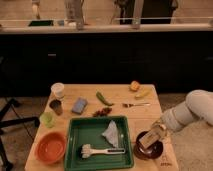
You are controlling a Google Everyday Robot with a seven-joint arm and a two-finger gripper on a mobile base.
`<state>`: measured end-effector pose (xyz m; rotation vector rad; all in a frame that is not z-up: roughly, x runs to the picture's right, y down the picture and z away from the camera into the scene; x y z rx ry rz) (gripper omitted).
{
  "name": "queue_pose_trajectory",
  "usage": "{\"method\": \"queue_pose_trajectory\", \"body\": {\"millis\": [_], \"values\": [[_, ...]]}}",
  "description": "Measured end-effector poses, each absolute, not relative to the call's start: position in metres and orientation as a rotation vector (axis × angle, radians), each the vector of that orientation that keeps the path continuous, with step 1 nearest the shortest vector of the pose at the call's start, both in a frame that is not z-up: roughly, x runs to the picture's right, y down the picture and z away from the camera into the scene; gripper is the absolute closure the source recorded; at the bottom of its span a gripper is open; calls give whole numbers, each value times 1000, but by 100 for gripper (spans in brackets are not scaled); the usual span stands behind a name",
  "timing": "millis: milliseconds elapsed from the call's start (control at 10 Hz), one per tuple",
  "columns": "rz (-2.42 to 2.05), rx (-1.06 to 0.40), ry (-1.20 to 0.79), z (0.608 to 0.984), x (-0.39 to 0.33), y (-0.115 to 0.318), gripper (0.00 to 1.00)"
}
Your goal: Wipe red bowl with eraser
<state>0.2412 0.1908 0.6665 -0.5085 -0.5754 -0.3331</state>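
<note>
The red bowl (50, 147) sits empty at the table's front left corner. The eraser (151, 138), a small tan block, is tilted over the dark glossy bowl (140, 154) at the front right. My gripper (158, 131) reaches in from the right on a white arm and is shut on the eraser's upper end. The green tray (97, 120) lies between the red bowl and the gripper, so the two are far apart.
In the tray lie a white-handled brush (102, 150) and a crumpled white cloth (113, 133). Behind it are a blue-grey sponge (79, 105), a white cup (58, 89), a dark cup (55, 106), a green cup (47, 119), a green pepper (103, 98), a fork (135, 105), an orange (134, 85) and a banana (143, 93).
</note>
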Motion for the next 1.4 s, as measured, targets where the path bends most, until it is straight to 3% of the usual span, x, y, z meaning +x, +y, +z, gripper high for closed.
{"method": "queue_pose_trajectory", "body": {"millis": [900, 1400], "values": [[-339, -547, -727, 663, 84, 170, 100], [-340, -551, -728, 663, 83, 171, 100]]}}
